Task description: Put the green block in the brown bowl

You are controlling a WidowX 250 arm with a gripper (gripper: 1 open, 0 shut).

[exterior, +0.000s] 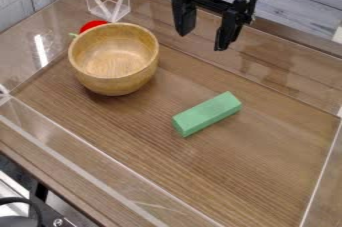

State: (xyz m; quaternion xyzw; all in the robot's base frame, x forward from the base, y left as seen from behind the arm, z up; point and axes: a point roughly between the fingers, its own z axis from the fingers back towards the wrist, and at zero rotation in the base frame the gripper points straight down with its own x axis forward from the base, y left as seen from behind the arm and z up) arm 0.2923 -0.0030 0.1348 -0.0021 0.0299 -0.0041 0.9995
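The green block [207,114] lies flat on the wooden table, right of centre, slanted with its far end pointing up and right. The brown bowl [114,58] stands upright to its left, and nothing shows inside it. My gripper [201,29] hangs at the back of the table, above and behind the block and to the right of the bowl. Its dark fingers point down, spread apart, with nothing between them.
A small red object [92,27] peeks out behind the bowl's far rim. Clear plastic walls [54,141] run along the table's front-left and right sides. A white planked wall closes off the back.
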